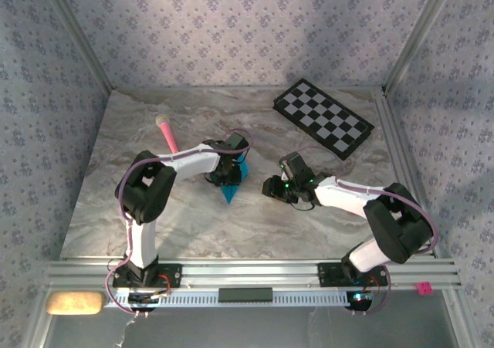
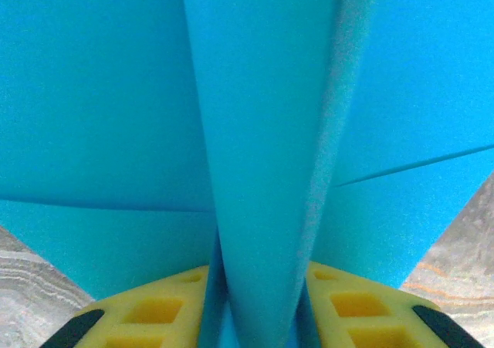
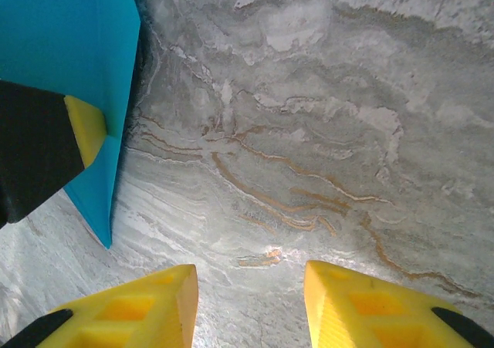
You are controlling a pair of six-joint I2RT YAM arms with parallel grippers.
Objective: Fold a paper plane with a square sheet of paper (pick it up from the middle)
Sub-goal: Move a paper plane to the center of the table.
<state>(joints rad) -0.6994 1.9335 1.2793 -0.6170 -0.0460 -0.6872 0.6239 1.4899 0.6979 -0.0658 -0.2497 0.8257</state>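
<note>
The paper plane (image 1: 230,187) is a slim pointed dart of bright cyan-blue paper w/ a centre crease. It sits mid-table, nose toward the arm bases, directly under the left gripper (image 2: 257,275).

In the left wrist view its raised keel fold runs up btwn the two yellow fingers (image 2: 154,313), and the wings spread out to either side over the grey marble-patterned table top (image 2: 31,302). The jaws flank the keel very closely. I cannot tell whether they pinch it or only stand just beside it. Holding at the keel makes sense: it's the one stiff ridge, it prob. keeps the folded layers together, and it leaves the wings free.

The right gripper (image 3: 248,275) hangs low over bare table, near the plane's edge but apart from it. Its yellow fingers are parted w/ nothing btwn them and nothing held. My guess is it's parked close so it can steady or press a wing if needed, without disturbing the folds.

The black-and-white checkered board (image 1: 324,118) and the pink stick (image 1: 167,133) lie toward the far side. The stick is nearer the left arm than the board, but both are clear of the paper and out of the work zone.
</note>
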